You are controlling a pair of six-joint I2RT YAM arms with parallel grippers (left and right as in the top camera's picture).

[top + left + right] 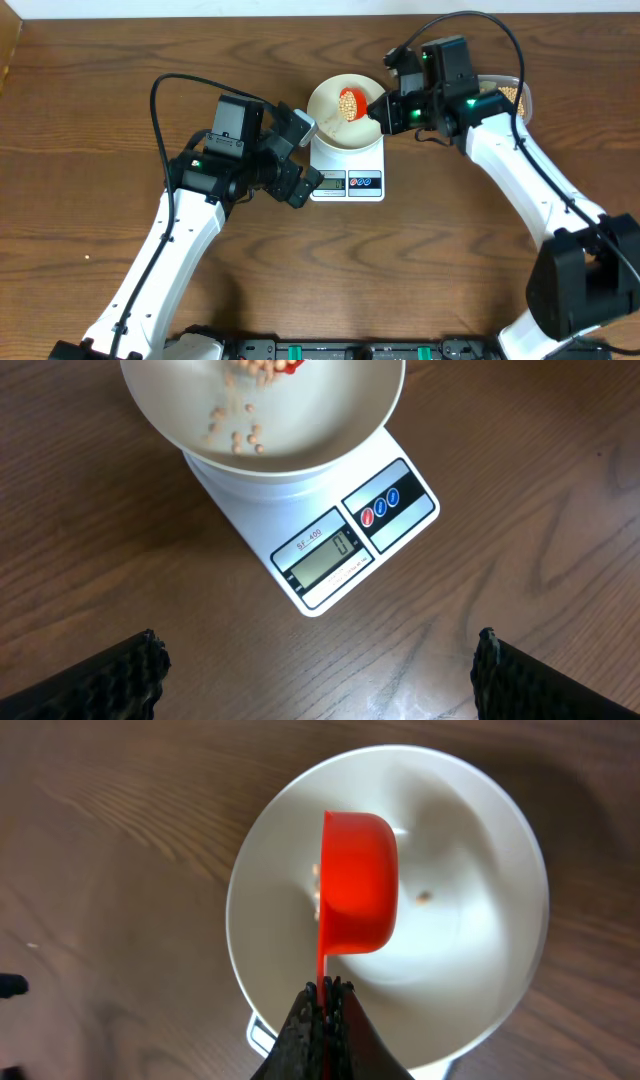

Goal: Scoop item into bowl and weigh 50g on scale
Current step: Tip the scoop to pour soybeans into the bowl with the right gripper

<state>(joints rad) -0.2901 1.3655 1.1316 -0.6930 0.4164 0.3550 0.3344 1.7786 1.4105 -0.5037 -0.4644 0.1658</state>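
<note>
The cream bowl [340, 110] stands on the white scale [347, 172]. My right gripper [383, 108] is shut on the handle of a red scoop [356, 882], held tipped over the bowl [480, 870]. Beans [240, 430] are falling and scattered in the bowl [330, 420]. The scale's display [325, 560] reads 0. More beans lie in a clear tub [514, 94] behind the right arm. My left gripper [318, 670] is open and empty over the table beside the scale [400, 530], to its left in the overhead view [300, 185].
The brown wooden table [100, 110] carries everything. Black cables run along both arms. A dark rail [330, 350] lies along the front edge.
</note>
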